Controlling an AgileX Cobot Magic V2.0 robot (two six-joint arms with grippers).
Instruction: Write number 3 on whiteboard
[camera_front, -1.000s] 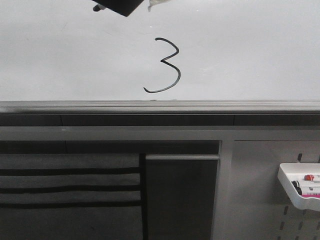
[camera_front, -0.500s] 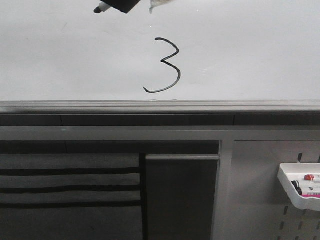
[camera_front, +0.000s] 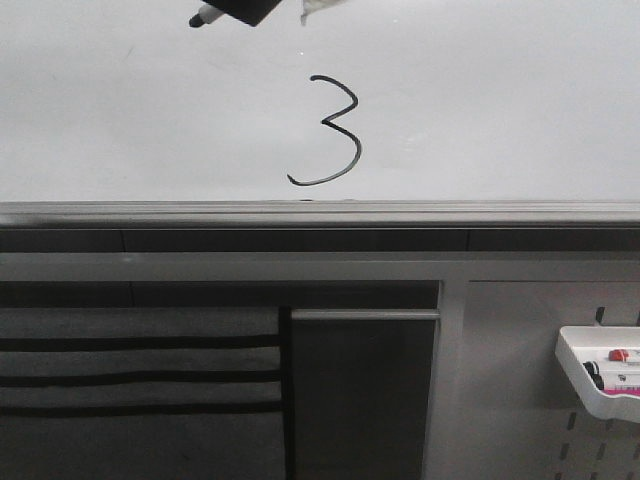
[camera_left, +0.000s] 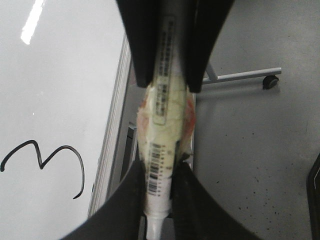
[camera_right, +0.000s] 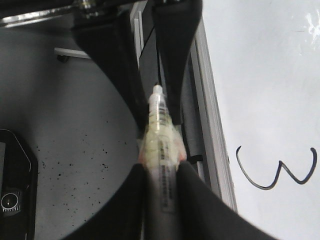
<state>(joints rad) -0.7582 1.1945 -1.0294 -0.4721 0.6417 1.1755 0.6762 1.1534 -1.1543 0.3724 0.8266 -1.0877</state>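
The number 3 (camera_front: 358, 148) is drawn in thin black line low on the whiteboard (camera_front: 500, 100), just above its grey edge rail (camera_front: 320, 212). It also shows in the left wrist view (camera_left: 81, 167) and the right wrist view (camera_right: 260, 186). A white marker (camera_left: 162, 110) wrapped in yellowish tape is held off the board by both grippers. My left gripper (camera_left: 159, 170) is shut on one end and my right gripper (camera_right: 160, 167) is shut on the other. In the front view only a dark gripper part (camera_front: 245, 10) and the marker tip (camera_front: 203, 17) show at the top edge.
A white tray (camera_front: 590, 385) with markers hangs on the grey pegboard panel (camera_front: 520, 400) below the board at the right. A dark cabinet front (camera_front: 365, 390) is below centre. Speckled grey floor (camera_left: 250, 150) and a stand leg with caster (camera_left: 270, 81) lie beside the board.
The dark gripper part at the top edge has risen slightly, and the marker tip shows a little more. The drawn 3 is unchanged.
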